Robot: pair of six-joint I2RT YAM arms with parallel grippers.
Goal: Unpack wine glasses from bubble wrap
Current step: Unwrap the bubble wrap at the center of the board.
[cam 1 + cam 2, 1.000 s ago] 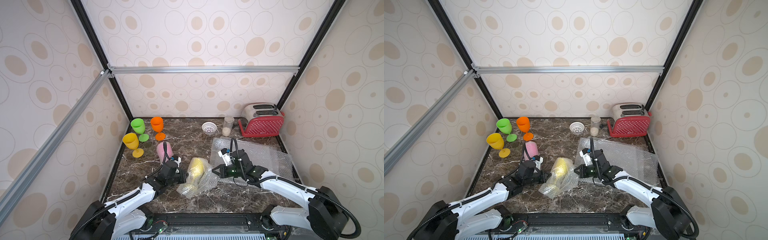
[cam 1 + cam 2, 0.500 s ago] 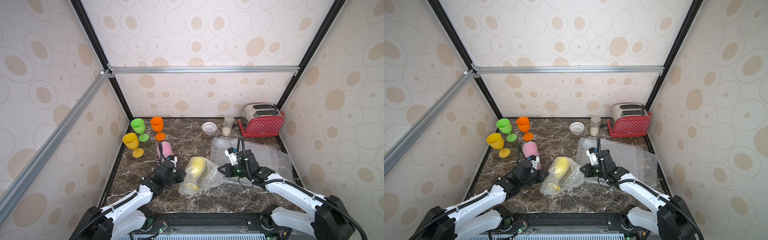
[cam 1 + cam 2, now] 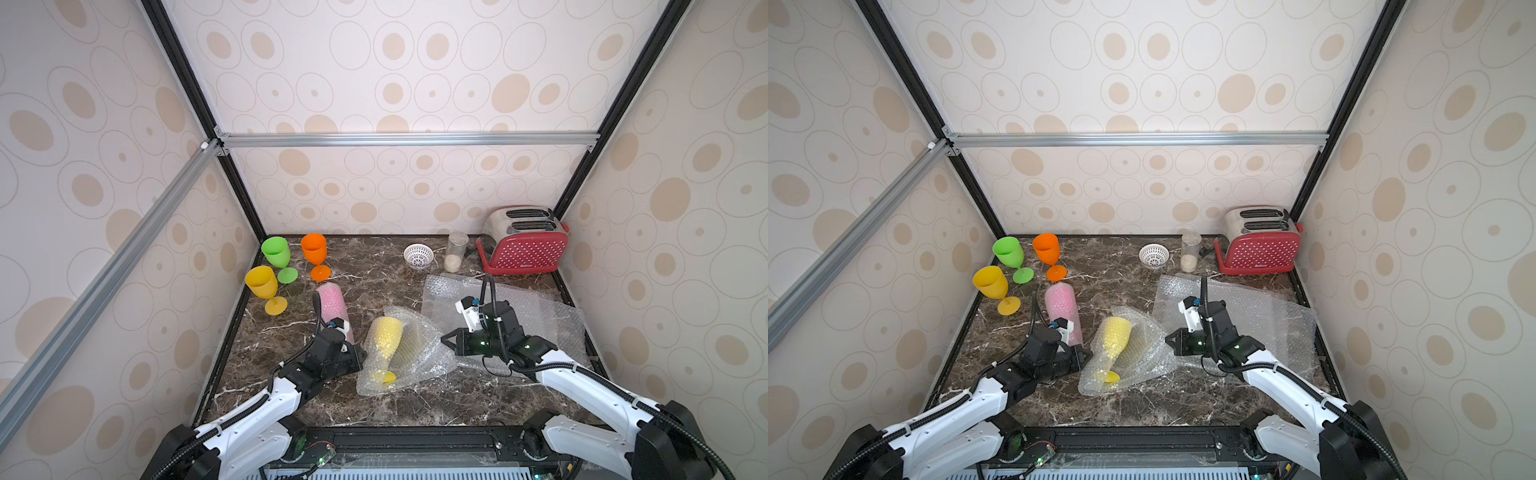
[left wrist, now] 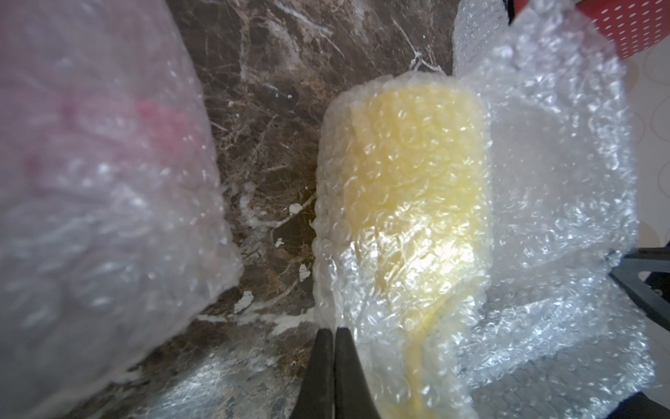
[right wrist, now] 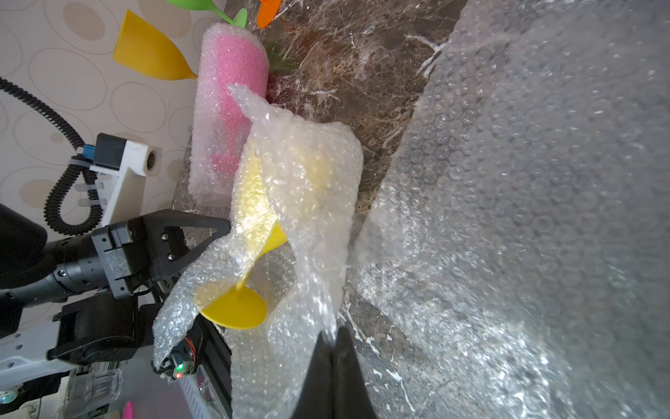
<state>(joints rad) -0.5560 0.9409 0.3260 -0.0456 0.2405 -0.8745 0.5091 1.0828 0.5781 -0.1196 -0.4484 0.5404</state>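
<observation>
Between our left end effector and right end effector, both pinching the bubble wrap, the wrapped yellow glass is lying loose. We are risking a sharp tug rolling it away.

Circle-patterned walls, dark marble tabletop

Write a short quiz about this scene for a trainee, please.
1. True or false: the pink plastic goblet lies inside a clear bubble wrap tube.
2. How many bare plastic goblets stand upright?
3. The shut right gripper pinches: A) the loosened clear bubble wrap sheet around the lying yellow plastic goblet; B) the pink goblet's tube; C) nothing.
Key: 1 true; 2 three (green goblet, orange goblet, upright yellow goblet); 3 A.
</observation>
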